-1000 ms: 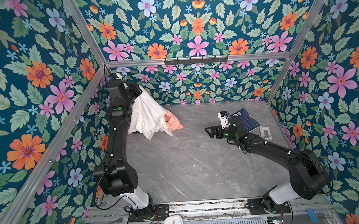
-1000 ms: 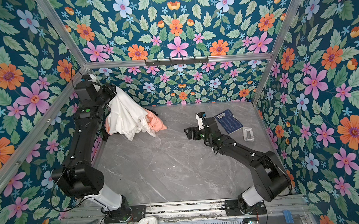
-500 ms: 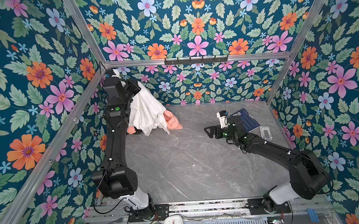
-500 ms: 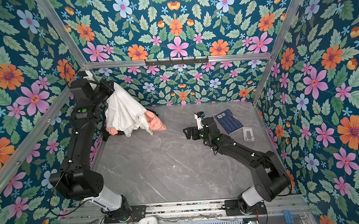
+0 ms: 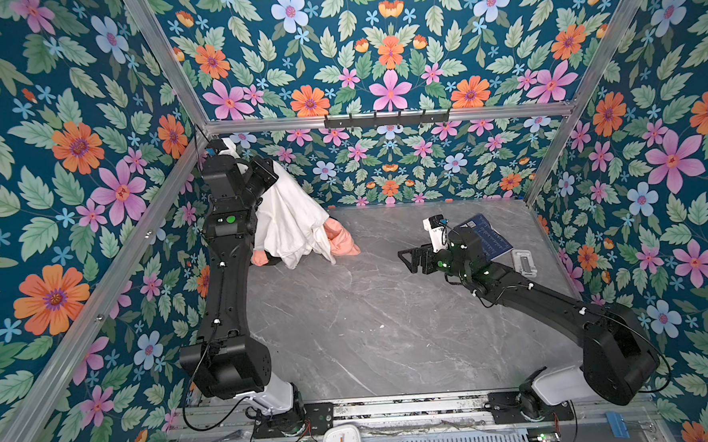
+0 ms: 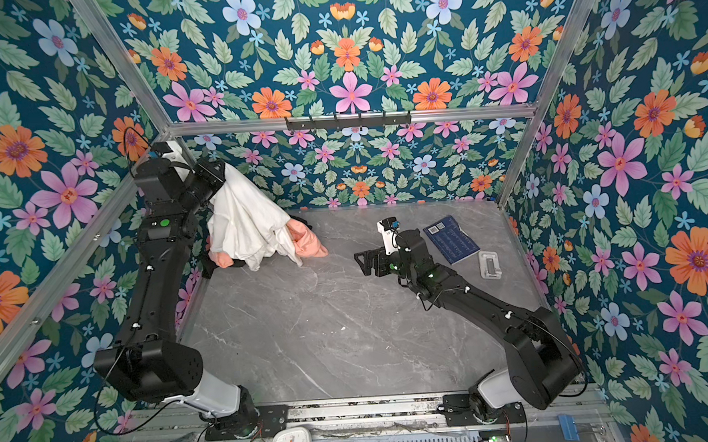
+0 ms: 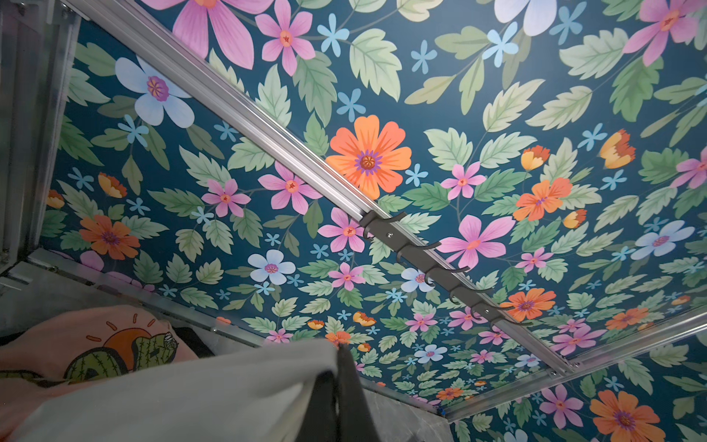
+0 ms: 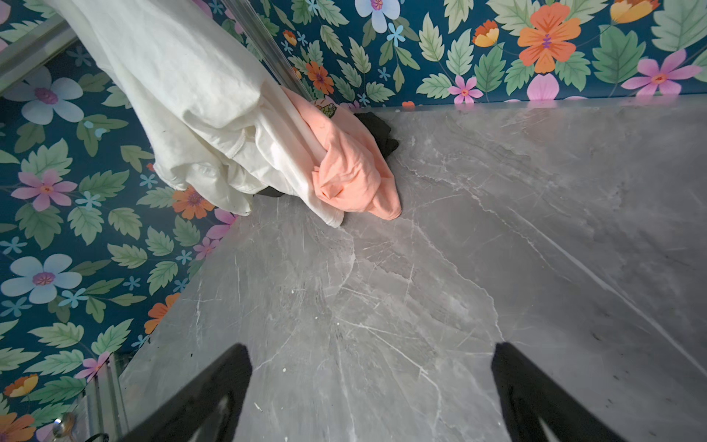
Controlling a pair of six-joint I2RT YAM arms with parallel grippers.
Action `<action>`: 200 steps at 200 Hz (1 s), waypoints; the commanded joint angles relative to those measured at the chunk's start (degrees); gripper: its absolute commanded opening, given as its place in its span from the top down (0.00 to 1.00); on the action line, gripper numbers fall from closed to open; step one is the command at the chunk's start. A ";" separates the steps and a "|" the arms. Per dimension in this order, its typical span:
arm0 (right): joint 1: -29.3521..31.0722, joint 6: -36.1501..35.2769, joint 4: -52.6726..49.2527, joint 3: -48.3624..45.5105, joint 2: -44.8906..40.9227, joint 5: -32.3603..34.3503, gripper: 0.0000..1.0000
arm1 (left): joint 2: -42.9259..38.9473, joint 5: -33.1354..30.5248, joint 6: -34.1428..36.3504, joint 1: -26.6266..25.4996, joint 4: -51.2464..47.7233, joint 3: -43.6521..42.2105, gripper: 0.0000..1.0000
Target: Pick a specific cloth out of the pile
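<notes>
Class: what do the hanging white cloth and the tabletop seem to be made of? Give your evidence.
White cloth: soft matte fabric, probably cotton knit; it drapes in loose folds and shows a stitched hem. Tabletop: smooth grey marble-look slab with pale veins; real stone or printed laminate cannot be told.

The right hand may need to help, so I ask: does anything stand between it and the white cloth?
The salmon-pink cloth partly does. Otherwise only bare table lies between the open right hand and the white cloth, which hangs from the left hand.
</notes>
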 commanded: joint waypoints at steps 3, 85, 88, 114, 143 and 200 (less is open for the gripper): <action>0.46 -1.16 1.59 -0.52 -1.41 -0.99 0.01 | -1.53 4.52 -0.80 -0.12 8.41 -2.32 1.00; 3.22 -3.15 8.39 -3.07 -7.29 -4.23 0.01 | -6.56 10.21 -2.98 -0.25 11.74 -7.88 1.00; 3.43 -3.22 8.38 -3.00 -7.29 -4.23 0.01 | -6.68 10.39 -3.17 -0.22 11.91 -7.90 1.00; 4.63 -3.58 8.51 -1.81 -6.28 -4.50 0.01 | -7.85 10.64 -3.85 -0.30 12.51 -7.65 1.00; 6.45 -4.04 8.40 -0.52 -4.88 -4.50 0.01 | -8.62 9.54 -3.76 -0.38 12.32 -6.29 1.00; 7.54 -5.00 9.51 0.32 -4.66 -5.00 0.01 | -7.82 11.93 -8.69 -0.47 16.00 -5.42 1.00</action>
